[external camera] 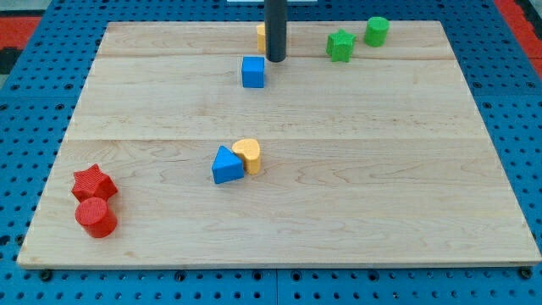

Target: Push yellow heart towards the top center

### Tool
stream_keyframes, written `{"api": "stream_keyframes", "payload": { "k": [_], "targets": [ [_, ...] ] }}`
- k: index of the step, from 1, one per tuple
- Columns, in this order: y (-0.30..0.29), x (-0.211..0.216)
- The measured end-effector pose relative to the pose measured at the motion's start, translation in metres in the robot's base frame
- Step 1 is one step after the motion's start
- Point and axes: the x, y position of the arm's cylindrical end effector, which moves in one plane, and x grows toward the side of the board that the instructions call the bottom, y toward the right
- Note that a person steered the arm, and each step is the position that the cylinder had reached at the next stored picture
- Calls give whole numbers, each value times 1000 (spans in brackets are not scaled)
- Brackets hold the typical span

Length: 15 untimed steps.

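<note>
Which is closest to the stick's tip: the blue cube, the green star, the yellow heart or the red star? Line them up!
From my tip, in the camera view:
1. Blue cube, just to the view's left of the tip.
2. Green star, off to the view's right near the top.
3. Yellow heart, mid-board, touching the blue triangle block.
4. Red star, far at the bottom left.

Camera setup: single elevated view.
You have one camera, set above the near edge of the table (339, 212), angled downward toward the view's top. It frames nearly the entire table at moderate range; no second view overlaps.
</note>
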Motion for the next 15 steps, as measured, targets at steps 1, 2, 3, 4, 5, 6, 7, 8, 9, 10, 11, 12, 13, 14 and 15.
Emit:
{"api": "stream_keyframes", "payload": {
  "k": [1, 2, 3, 4, 5, 6, 7, 8, 9, 10, 11, 12, 13, 14, 15],
  "targets": [
    [21, -25],
    [4, -31],
    [3, -21],
    [66, 62],
    [92, 156],
    [51, 208],
    [24, 218],
    [0, 226],
    [-55, 198],
    [-86, 176],
    [-86, 210],
    [-105, 226],
    [-114, 169],
    [-105, 105],
    [-99, 60]
  ]
}}
